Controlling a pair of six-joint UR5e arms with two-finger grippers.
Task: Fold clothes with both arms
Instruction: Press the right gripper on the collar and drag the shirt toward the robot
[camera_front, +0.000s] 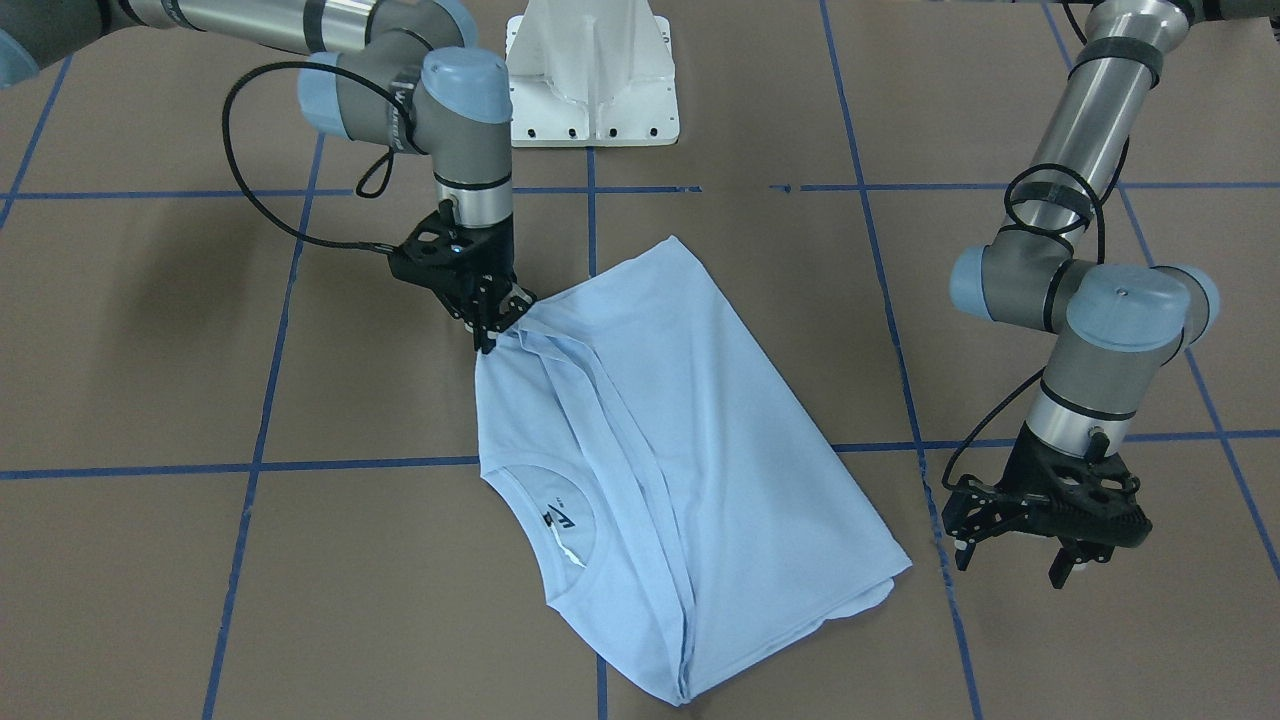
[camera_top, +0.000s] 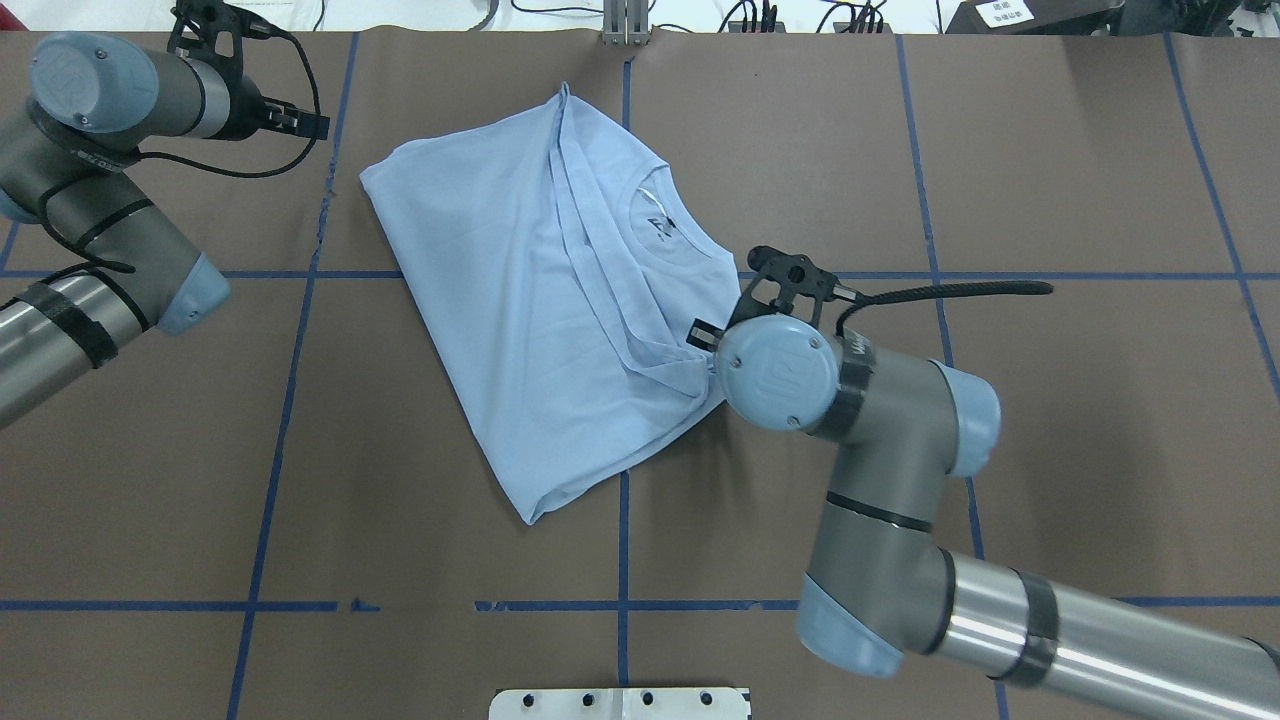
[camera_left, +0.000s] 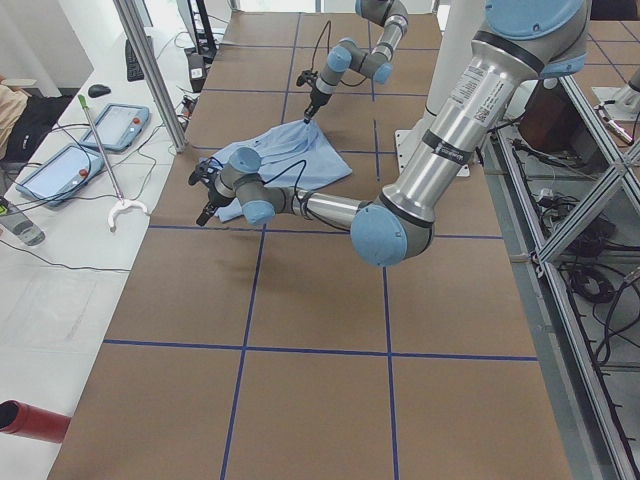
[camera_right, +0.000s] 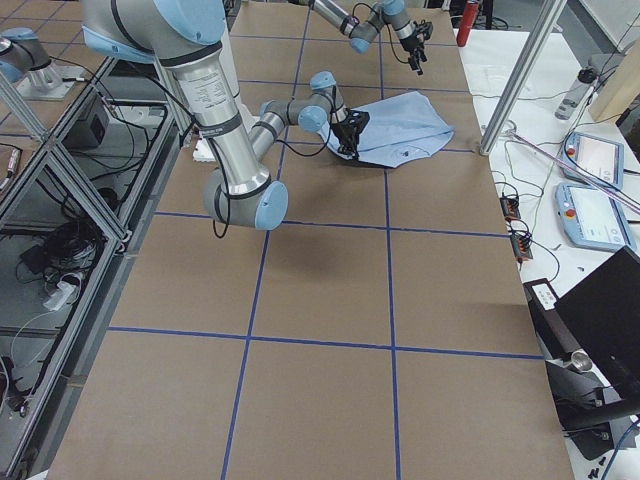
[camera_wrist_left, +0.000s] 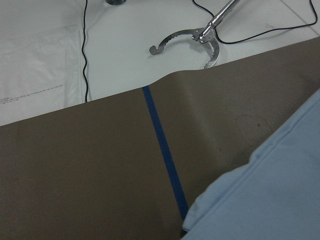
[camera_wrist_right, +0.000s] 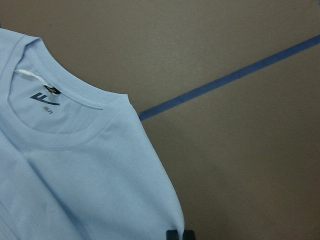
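Observation:
The clothes are one light blue T-shirt (camera_front: 690, 430) lying partly folded on the brown table, one side turned over the body. Its ribbed collar (camera_front: 540, 520) with the dark neck label faces up. My right gripper (camera_front: 489, 335) is shut on the shirt's edge at the corner next to the collar side, and the fabric gathers into creases there. In the right wrist view the collar (camera_wrist_right: 60, 140) fills the left, with the fingertips (camera_wrist_right: 177, 235) at the bottom edge. My left gripper (camera_front: 1015, 565) hangs open above bare table beside the shirt's other side, holding nothing. The left wrist view catches a shirt corner (camera_wrist_left: 270, 195).
The white pedestal base (camera_front: 592, 85) stands at the robot's side of the table. Blue tape lines (camera_front: 350, 465) grid the brown table cover. A metal grabber tool (camera_wrist_left: 200, 37) lies past the table's far edge, and tablets (camera_left: 60, 165) sit there too.

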